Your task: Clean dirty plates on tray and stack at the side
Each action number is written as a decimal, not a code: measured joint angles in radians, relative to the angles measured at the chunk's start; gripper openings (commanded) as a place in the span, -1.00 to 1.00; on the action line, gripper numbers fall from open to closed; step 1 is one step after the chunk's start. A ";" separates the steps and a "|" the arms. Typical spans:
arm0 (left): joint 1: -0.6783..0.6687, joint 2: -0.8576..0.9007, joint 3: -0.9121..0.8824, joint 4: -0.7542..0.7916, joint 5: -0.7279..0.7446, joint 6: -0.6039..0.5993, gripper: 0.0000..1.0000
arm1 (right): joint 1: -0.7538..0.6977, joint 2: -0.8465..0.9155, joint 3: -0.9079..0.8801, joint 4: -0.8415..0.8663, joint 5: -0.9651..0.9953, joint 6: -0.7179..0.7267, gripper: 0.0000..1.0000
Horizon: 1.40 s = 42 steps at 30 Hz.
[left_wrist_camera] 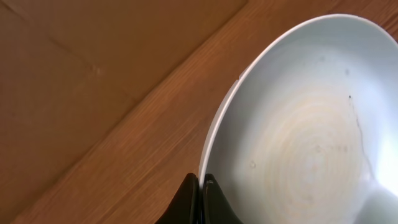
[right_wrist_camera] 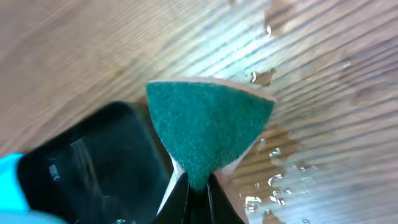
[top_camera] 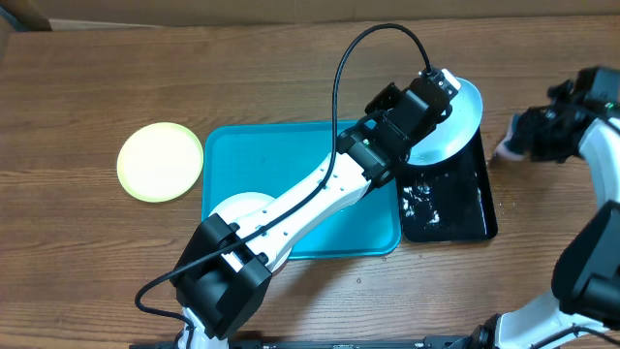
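Pinching the blue plate's (left_wrist_camera: 298, 124) rim, the left gripper (left_wrist_camera: 200, 186) has its fingers clamped tight on the edge and holds the plate tilted above the far end of the black tray (top_camera: 455, 208). The right gripper (right_wrist_camera: 194, 193) is closed on a green sponge (right_wrist_camera: 208, 130), over wet table (right_wrist_camera: 323, 93) just right of the black tray. A white plate (top_camera: 242, 206) lies on the blue tray (top_camera: 291, 155), partly under the left arm. A yellow plate (top_camera: 160, 161) sits on the table left of the tray.
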 measured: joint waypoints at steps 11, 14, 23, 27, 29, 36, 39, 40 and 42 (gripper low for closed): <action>0.000 0.001 0.000 0.078 -0.068 0.013 -0.92 | 0.081 -0.058 0.048 -0.266 -0.004 -0.020 -0.93; 0.000 0.001 0.000 0.124 -0.083 0.038 -0.92 | 0.120 -0.058 0.048 -0.329 -0.004 -0.020 -0.92; 0.000 0.001 0.000 0.261 -0.218 0.156 -0.93 | 0.249 -0.058 -0.039 -0.341 -0.005 -0.020 -0.93; -0.006 0.001 0.000 0.304 -0.270 0.219 -0.92 | 0.269 -0.058 -0.129 -0.268 -0.009 -0.010 -0.93; -0.012 0.001 0.000 0.331 -0.293 0.251 -0.92 | 0.269 -0.058 -0.159 -0.232 -0.009 -0.004 -0.93; -0.043 0.001 0.002 0.407 -0.334 0.350 -0.92 | 0.269 -0.058 -0.262 -0.119 -0.010 0.004 -0.93; -0.057 0.001 0.002 0.443 -0.346 0.390 -0.91 | 0.269 -0.058 -0.309 -0.068 -0.010 0.006 -0.93; -0.060 0.001 0.002 0.454 -0.349 0.399 -0.92 | 0.269 -0.058 -0.322 -0.055 -0.011 0.006 -0.93; -0.067 0.001 0.002 0.468 -0.355 0.414 -0.92 | 0.269 -0.058 -0.340 -0.034 -0.011 0.007 -0.93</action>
